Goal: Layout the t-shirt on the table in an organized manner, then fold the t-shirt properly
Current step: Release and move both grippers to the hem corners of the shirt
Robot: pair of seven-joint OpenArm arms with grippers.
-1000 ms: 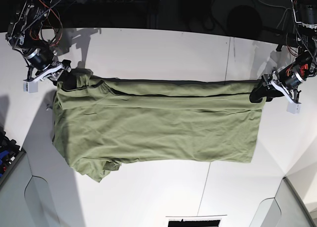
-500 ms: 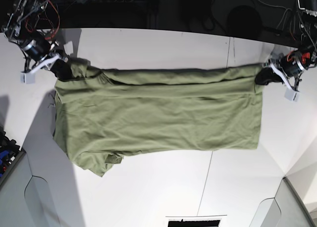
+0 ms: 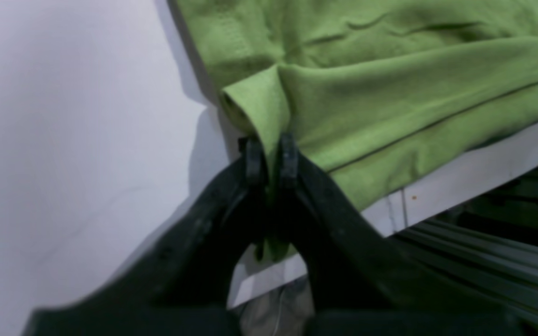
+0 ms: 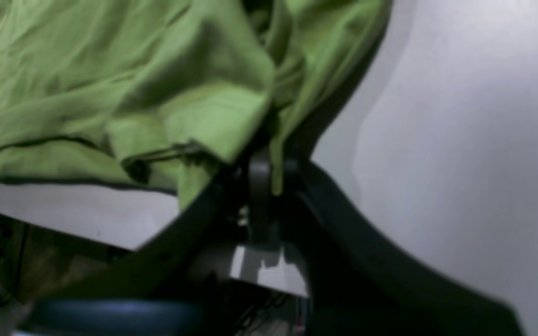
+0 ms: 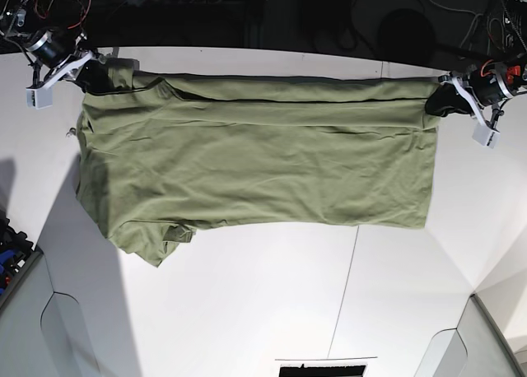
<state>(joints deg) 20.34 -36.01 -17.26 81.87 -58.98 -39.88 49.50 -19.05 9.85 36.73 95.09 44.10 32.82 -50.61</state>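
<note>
The olive green t-shirt (image 5: 255,159) lies spread wide across the white table (image 5: 247,311), stretched taut along its far edge. My left gripper (image 5: 436,99) is shut on the shirt's far right corner; the left wrist view shows its fingertips (image 3: 269,154) pinching a fold of green cloth (image 3: 390,93). My right gripper (image 5: 97,74) is shut on the shirt's far left corner; the right wrist view shows its gripper (image 4: 269,172) clamped on bunched fabric (image 4: 157,93). A sleeve (image 5: 160,245) lies crumpled at the near left. No tag shows.
The table's far edge (image 5: 247,54) runs just behind the shirt, with dark clutter and cables beyond it. A thin dark seam (image 5: 346,286) crosses the table near the right. Grey panels (image 5: 33,311) sit at both near corners.
Both grippers have moved toward the table's far edge, dragging the shirt with them. The held edge has pulled straighter and the shirt lies farther back.
</note>
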